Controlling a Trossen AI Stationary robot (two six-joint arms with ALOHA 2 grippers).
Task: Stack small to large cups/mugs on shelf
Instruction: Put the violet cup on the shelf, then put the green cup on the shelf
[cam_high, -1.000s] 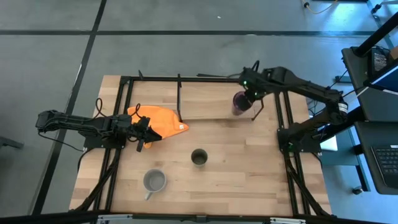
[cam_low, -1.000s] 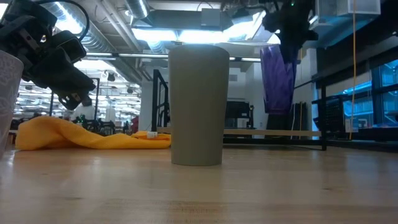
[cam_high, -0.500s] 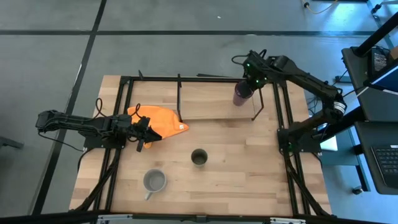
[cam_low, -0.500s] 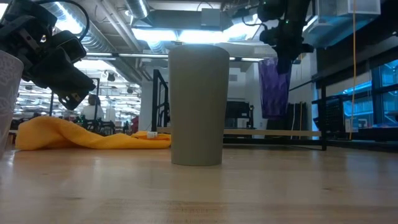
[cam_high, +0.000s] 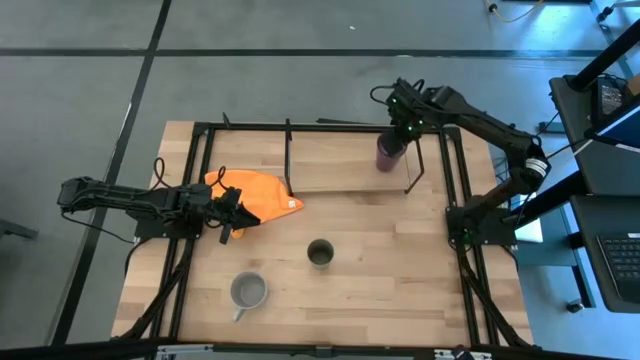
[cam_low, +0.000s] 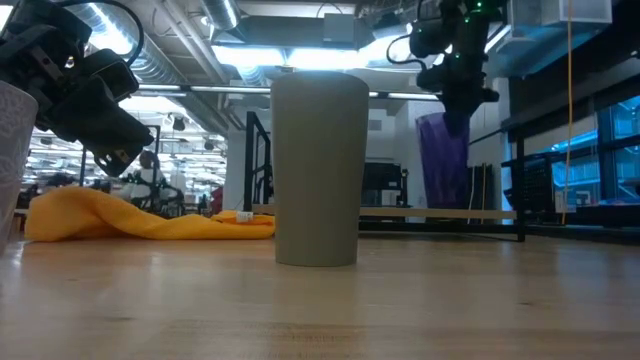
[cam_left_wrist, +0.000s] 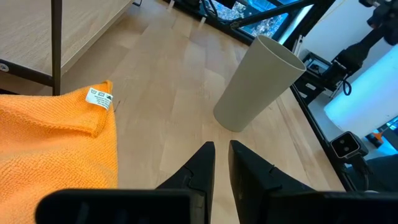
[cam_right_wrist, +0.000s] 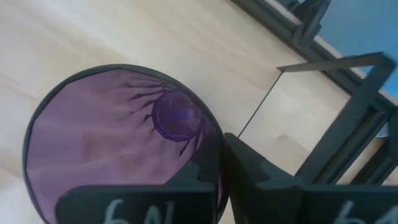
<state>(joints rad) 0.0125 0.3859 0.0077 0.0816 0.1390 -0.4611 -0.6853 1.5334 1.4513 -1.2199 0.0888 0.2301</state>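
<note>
My right gripper (cam_high: 401, 133) is shut on the purple ribbed cup (cam_high: 387, 153) over the right end of the light-wood shelf (cam_high: 330, 165). In the low view the cup (cam_low: 444, 160) stands upright with its base at the shelf board (cam_low: 400, 213); I cannot tell whether it touches. The olive-green cup (cam_high: 320, 253) stands upright on its base mid-table. The grey mug (cam_high: 248, 291) stands near the front edge. My left gripper (cam_high: 232, 216) is slightly open and empty beside the orange cloth (cam_high: 258, 195). My right gripper holds the purple cup by its rim (cam_right_wrist: 217, 144), one finger (cam_right_wrist: 202, 177) inside the cup and one (cam_right_wrist: 252, 177) outside. The fingers come from above, pointing down. The cup hangs upright below them, mouth up.
The shelf's black wire side frames (cam_high: 413, 165) stand close to the cup. The orange cloth (cam_left_wrist: 50, 143) lies at the shelf's left end. Black rails run along the table's edges (cam_high: 455, 200). Bare tabletop lies around the olive cup (cam_left_wrist: 258, 84).
My right gripper has carried the purple cup toward the table's far edge and down to the shelf's right end. The cup, tilted and higher a second ago, now stands upright with its base at the board.
</note>
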